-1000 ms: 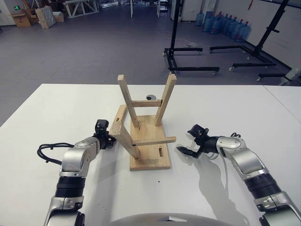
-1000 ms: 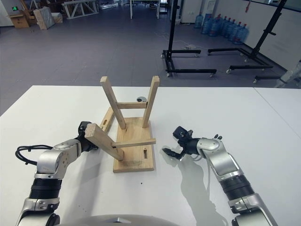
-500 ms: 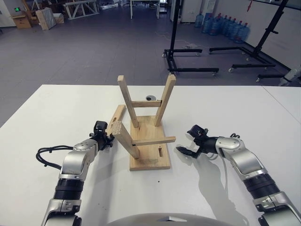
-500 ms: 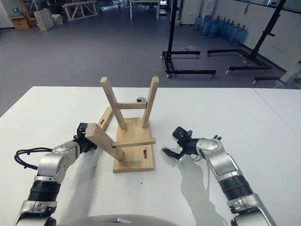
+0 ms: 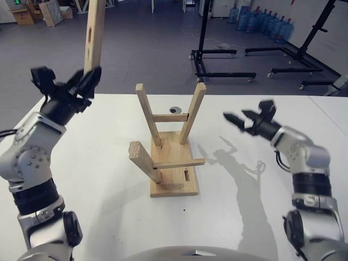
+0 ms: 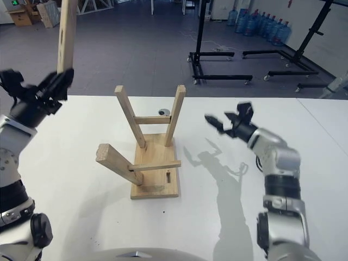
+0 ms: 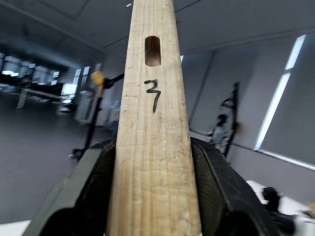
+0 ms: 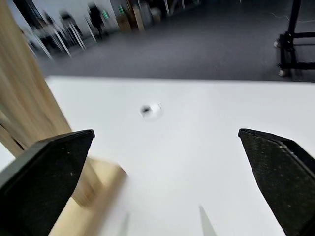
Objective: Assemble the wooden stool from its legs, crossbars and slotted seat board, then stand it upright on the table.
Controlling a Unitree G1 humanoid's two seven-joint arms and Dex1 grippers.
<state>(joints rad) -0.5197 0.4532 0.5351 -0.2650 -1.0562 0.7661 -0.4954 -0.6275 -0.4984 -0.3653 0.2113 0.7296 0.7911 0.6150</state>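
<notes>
My L gripper (image 5: 87, 79) clamps the pale slotted wooden leg (image 5: 95, 32), long axis vertical, high and well left of the pale flat wooden seat board (image 5: 174, 187), part-built. R gripper (image 5: 236, 118) spread wide, empty, right of board.

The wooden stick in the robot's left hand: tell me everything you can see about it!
The wooden stick is a leg piece: a straight, square-edged bar of pale, grainy wood. It has a small oval slot, with a handwritten mark like a 3 between the slot and the hand. The left hand is shut on its lower part, holding it almost upright, high above the left side of the table. Its top runs past the picture's edge. Nothing else touches it.
</notes>
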